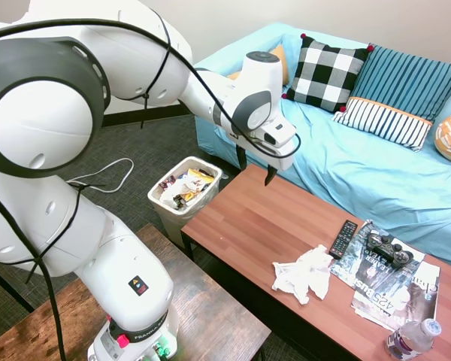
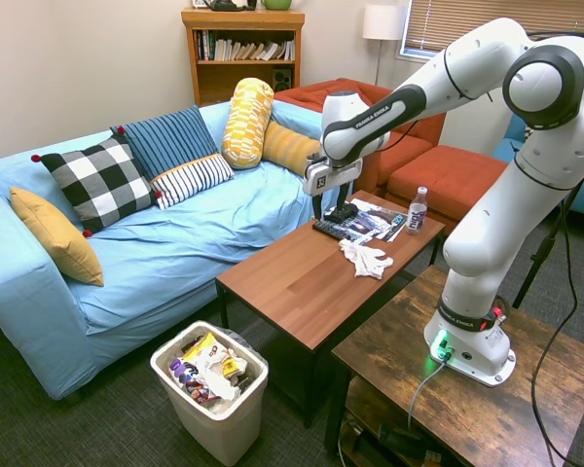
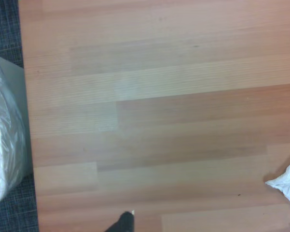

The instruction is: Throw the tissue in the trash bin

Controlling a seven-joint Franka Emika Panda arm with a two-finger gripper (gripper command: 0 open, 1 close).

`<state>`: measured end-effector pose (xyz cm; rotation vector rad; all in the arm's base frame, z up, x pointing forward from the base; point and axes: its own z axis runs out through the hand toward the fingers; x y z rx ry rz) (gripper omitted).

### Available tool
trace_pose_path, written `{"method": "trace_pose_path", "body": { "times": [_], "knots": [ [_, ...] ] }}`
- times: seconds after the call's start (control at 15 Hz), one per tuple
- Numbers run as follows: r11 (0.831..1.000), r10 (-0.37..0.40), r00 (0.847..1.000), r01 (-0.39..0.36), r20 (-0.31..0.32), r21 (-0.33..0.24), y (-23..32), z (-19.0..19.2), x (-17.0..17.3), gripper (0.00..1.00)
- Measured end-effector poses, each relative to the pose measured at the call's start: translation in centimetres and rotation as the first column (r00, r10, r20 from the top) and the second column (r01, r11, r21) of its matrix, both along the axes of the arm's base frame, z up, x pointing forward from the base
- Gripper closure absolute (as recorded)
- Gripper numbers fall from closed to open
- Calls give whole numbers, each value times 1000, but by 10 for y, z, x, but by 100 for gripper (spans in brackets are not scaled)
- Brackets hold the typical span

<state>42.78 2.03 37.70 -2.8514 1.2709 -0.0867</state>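
White crumpled paper, the tissue (image 1: pixel 304 272), lay on the wooden coffee table (image 1: pixel 248 218), away from my claw (image 1: pixel 255 167) towards the table's far end, just beside the magazines (image 1: pixel 395 282) and near the black remote (image 1: pixel 343 238). My claw hung above the bare wood with its two fingers spread and nothing between them, pointing straight down. I judged that posture suited a top-down pinch on something soft and flat. In my wrist view only a white corner of the tissue (image 3: pixel 286 182) showed at one edge, so I was not yet over it.

On the opposite side of my claw, off the near end of the table and lower down on the carpet, stood the trash bin (image 1: pixel 183 189), already holding wrappers. It sat close against the table end, which I judged would keep the carry short. A game controller (image 1: pixel 388 248) rested on the magazines and a water bottle (image 1: pixel 411 338) stood beyond them, both clear of my path to the tissue.
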Motion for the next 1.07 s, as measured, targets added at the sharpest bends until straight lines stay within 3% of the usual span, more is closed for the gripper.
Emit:
{"method": "trace_pose_path", "body": {
  "times": [0.33, 0.6, 0.87, 1.07],
  "knots": [
    [999, -32, 999, 33, 21, -14, -9, -10, 22, 0],
    [993, -110, 993, 112, 35, -45, -64, -31, 51, 0],
    [985, -170, 985, 170, 2, -39, -121, -73, 52, 0],
    [985, -173, 984, 173, -30, 5, -145, -118, 48, 0]
  ]
}}
